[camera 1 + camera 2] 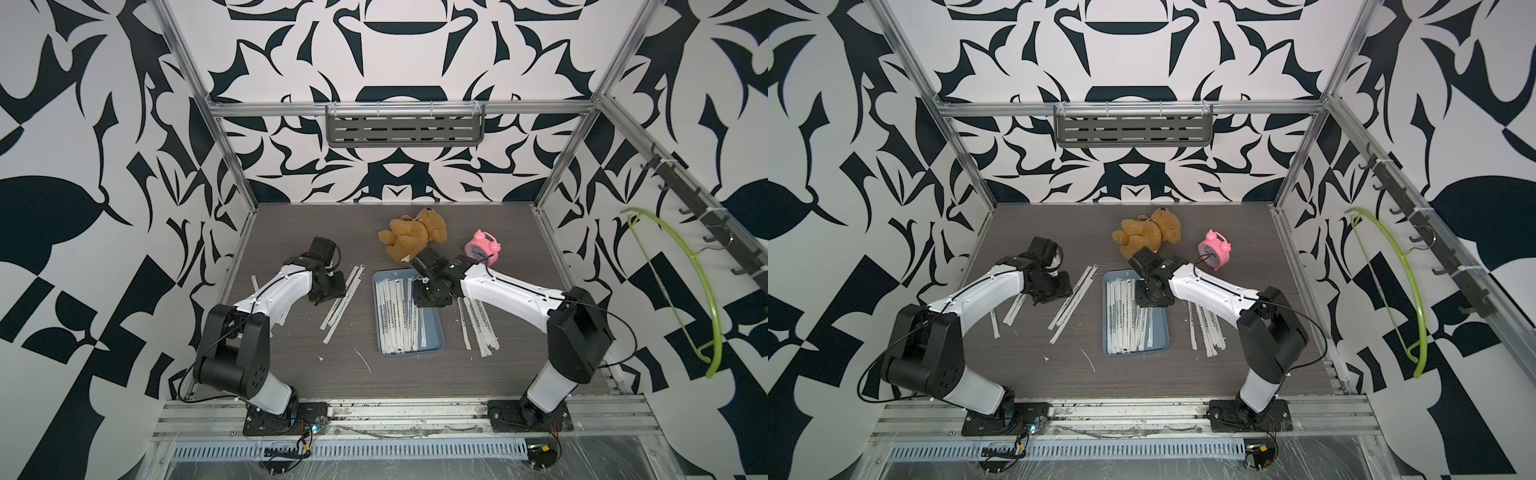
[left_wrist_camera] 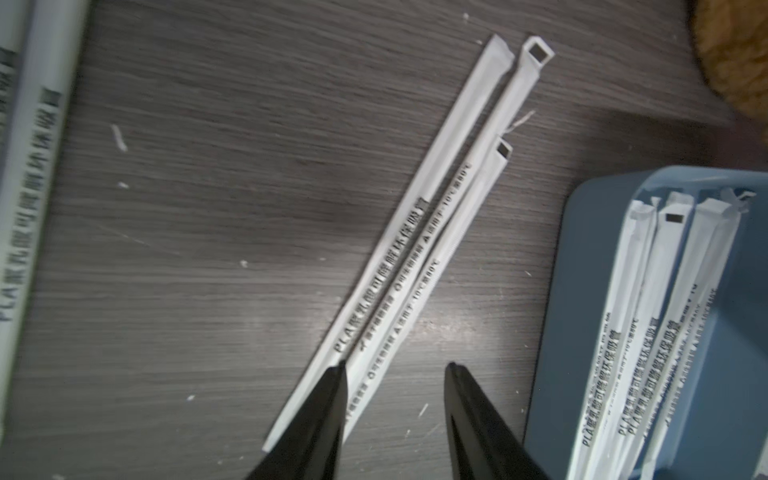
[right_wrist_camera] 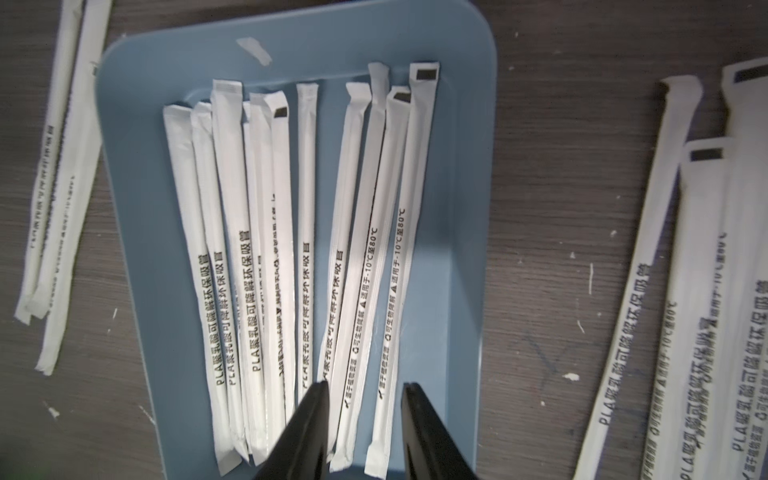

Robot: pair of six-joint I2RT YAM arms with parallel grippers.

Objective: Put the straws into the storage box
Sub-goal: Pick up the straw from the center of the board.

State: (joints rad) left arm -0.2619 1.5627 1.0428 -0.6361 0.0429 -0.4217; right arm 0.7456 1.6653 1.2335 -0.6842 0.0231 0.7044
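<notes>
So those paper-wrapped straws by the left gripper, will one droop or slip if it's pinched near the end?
Probably stiff enough not to droop: the straws by the left gripper lie dead straight on the table. Likely very light, being thin paper-wrapped strips, so a nudge may scatter them. The flat wrapper looks smooth, so a pinch could slip.

white black-printed straws (image 3: 306, 249), blue-grey storage box (image 3: 457, 208), pink clock (image 1: 480, 248)
</notes>
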